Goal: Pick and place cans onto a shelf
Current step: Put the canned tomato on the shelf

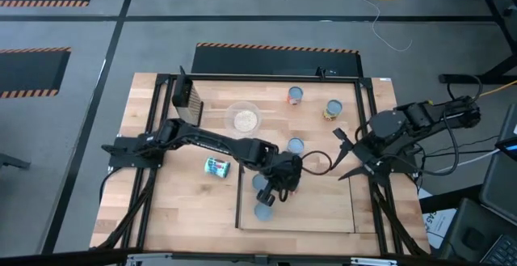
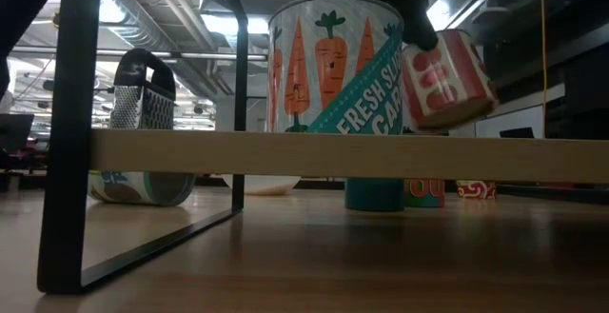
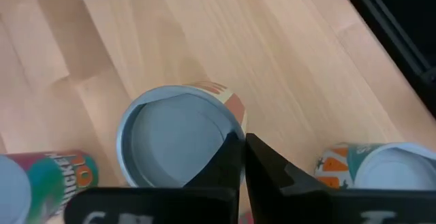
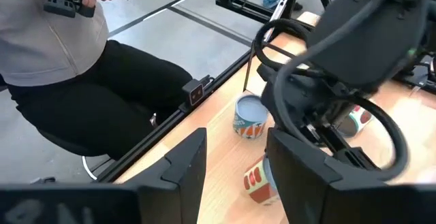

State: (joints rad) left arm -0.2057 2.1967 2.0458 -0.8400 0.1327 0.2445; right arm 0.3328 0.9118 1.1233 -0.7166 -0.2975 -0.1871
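My left gripper (image 3: 243, 149) is shut on a red-and-white can (image 2: 445, 77), which is over the light-wood shelf (image 1: 323, 205). A carrot-labelled can (image 2: 328, 66) stands upright on the shelf beside it, near the front edge. Another can (image 1: 295, 145) stands at the shelf's far edge. Two cans (image 1: 296, 95) (image 1: 332, 109) stand on the table beyond the shelf. A teal can (image 1: 216, 166) lies on its side to the left of the shelf. My right gripper (image 4: 238, 176) hovers open above the shelf's right part with nothing between its fingers. My left gripper pinches the rim of the can's pale top (image 3: 234, 123), one finger on the inner side and one on the label side. The fingers slant down from the table's left. The can is tilted below them (image 4: 259, 180). I cannot tell whether its lower edge touches the shelf.
A clear bowl (image 1: 244, 119) and a metal grater (image 1: 187, 96) stand on the table's far left part. A dark frame (image 2: 67, 161) runs around the table. A seated person (image 4: 75, 81) is at the table's edge. The shelf's right half is bare wood.
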